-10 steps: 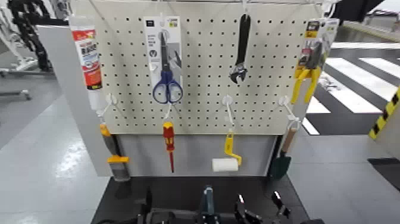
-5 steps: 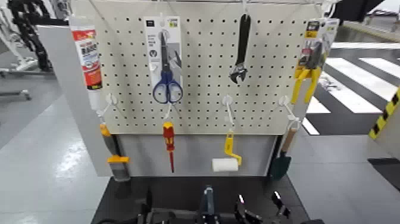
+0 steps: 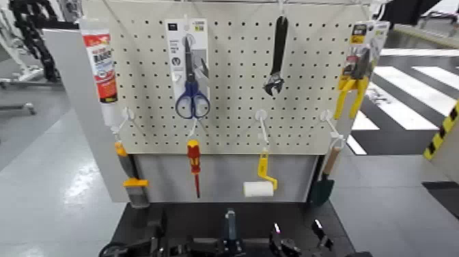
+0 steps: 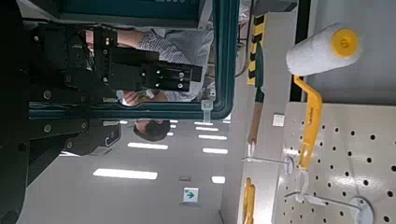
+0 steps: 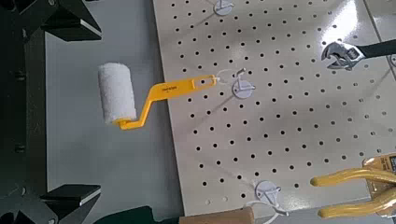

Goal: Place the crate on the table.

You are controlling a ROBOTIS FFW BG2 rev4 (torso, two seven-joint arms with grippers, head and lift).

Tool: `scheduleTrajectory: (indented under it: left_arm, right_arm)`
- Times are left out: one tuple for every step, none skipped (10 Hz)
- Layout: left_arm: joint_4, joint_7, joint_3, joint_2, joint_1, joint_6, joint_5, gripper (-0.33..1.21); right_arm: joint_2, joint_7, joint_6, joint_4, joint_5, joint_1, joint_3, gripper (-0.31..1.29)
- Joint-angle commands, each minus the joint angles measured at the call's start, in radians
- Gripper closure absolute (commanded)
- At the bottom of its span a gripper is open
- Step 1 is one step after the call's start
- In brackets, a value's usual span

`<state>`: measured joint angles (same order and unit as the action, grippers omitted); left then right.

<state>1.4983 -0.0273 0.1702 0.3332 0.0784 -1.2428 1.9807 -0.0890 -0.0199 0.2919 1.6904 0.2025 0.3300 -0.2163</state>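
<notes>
The crate (image 3: 205,244) shows only as a dark rim at the bottom edge of the head view, with its thin blue-grey bar (image 3: 229,227) upright at the middle. It hangs over the front of the black table (image 3: 140,217), below the white pegboard (image 3: 232,89). My left gripper (image 3: 161,240) is at the crate's left side and my right gripper (image 3: 279,243) is open and empty. The left wrist view shows a teal strip of crate wall (image 4: 224,56) beside black gripper parts. The crate's inside is out of view.
Tools hang on the pegboard: scissors (image 3: 191,82), a wrench (image 3: 276,58), yellow pliers (image 3: 354,85), a red screwdriver (image 3: 194,164) and a yellow-handled paint roller (image 3: 259,184) (image 5: 119,93) (image 4: 318,51). A sealant tube (image 3: 101,68) hangs at the left. Grey floor lies on both sides.
The crate's bar has shifted a little left and risen in the head view. More of the dark rim and left gripper shows at the bottom left.
</notes>
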Motion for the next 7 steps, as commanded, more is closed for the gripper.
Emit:
scheduleTrajectory:
  left_arm:
    - [-0.046, -0.005, 0.005, 0.012, 0.038, -0.003, -0.019, 1.19]
    - [-0.059, -0.017, 0.005, 0.015, 0.058, -0.003, -0.04, 1.19]
    - [-0.069, -0.029, 0.008, 0.02, 0.078, -0.003, -0.057, 1.19]
    - [-0.079, -0.045, 0.011, 0.021, 0.098, -0.003, -0.075, 1.19]
    - [-0.099, -0.066, 0.014, 0.021, 0.115, -0.001, -0.098, 1.19]
    - [-0.116, -0.085, 0.02, 0.023, 0.132, -0.001, -0.114, 1.19]
    - [-0.133, -0.109, 0.028, 0.024, 0.152, -0.001, -0.135, 1.19]
  right_arm:
    - [0.002, 0.0, 0.001, 0.0, 0.0, 0.001, 0.0, 0.14]
    - [0.002, 0.0, 0.001, 0.0, 0.0, 0.001, 0.0, 0.14]
    - [0.002, 0.0, 0.001, 0.0, 0.0, 0.001, 0.0, 0.14]
    - [0.002, 0.0, 0.001, 0.0, 0.0, 0.001, 0.0, 0.14]
    - [0.002, 0.0, 0.003, 0.0, 0.002, 0.001, -0.002, 0.14]
    - [0.003, 0.0, 0.003, 0.0, 0.002, 0.001, -0.002, 0.14]
    - [0.003, 0.0, 0.004, 0.0, 0.002, 0.001, -0.002, 0.14]
